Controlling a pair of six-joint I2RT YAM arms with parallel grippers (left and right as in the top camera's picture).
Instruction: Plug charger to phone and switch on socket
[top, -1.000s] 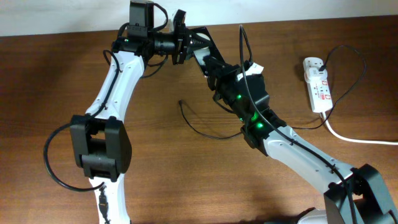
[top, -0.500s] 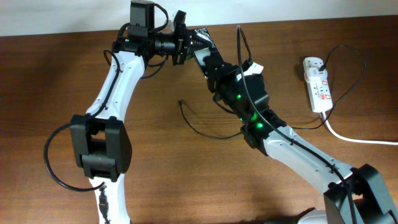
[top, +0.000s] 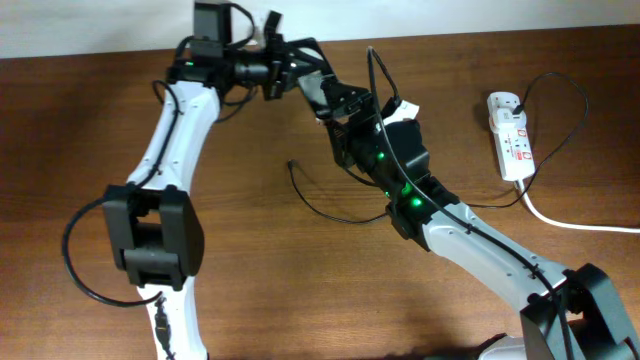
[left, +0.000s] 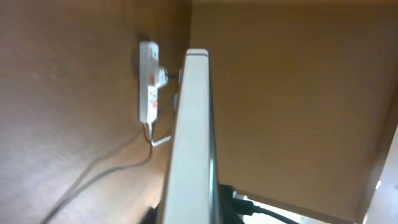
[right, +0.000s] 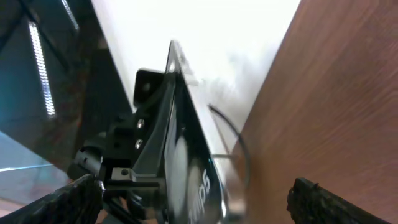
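My left gripper (top: 284, 67) is shut on the phone (top: 308, 82) and holds it above the table's far edge. In the left wrist view the phone (left: 194, 137) shows edge-on as a pale strip running up from the left gripper (left: 193, 219). My right gripper (right: 193, 199) is open, its fingers (right: 314, 199) wide apart on either side of the glossy phone (right: 183, 162) without touching it. The charger (top: 312, 206) lies on the table, its connector tip (top: 290, 163) loose and apart from the phone. The socket (top: 511, 138) lies at the far right.
The socket's thick white cord (top: 580, 224) runs off the right edge, and the socket (left: 148, 87) also shows in the left wrist view. The two arms cross closely near the back wall (top: 450, 15). Bare brown table (top: 250, 270) spreads in front.
My right gripper has opened wide and let go of the phone. The left gripper, with the phone in it, has shifted a little to the left.
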